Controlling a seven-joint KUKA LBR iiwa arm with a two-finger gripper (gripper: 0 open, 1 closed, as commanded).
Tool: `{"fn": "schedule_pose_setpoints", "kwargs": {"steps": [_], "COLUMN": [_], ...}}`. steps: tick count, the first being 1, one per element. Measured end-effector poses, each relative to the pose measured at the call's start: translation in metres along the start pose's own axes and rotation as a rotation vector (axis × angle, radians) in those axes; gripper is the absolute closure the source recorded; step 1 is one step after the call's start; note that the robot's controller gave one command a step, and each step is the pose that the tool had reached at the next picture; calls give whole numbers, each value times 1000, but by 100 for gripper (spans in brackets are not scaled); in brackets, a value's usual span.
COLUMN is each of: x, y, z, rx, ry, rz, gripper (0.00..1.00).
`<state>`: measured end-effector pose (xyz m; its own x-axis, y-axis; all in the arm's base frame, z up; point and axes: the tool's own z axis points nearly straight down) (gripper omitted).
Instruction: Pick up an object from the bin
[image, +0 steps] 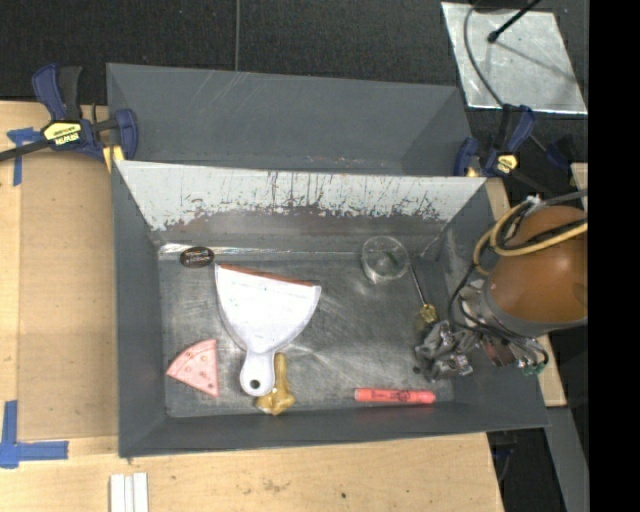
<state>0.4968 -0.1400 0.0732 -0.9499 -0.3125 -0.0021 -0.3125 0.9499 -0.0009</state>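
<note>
Red marker (395, 397) flat, crosswise, at front right.

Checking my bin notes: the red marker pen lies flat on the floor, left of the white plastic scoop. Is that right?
No. The camera view shows the red marker pen lying flat on the floor right of the white plastic scoop, not left, near the end effector.

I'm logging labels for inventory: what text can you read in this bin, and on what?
No text can be read.
Marks on the red marker: too small to read.
Pale patch on the small dark oval thing: too blurred.
No writing seen on the white scoop or pink wedge.
</note>
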Motion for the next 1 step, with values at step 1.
{"fn": "schedule_pose_setpoints", "kwargs": {"steps": [1], "x": [0], "y": [0], "z": [0], "rx": [0], "ry": [0], "rz": [0], "gripper": [100]}}
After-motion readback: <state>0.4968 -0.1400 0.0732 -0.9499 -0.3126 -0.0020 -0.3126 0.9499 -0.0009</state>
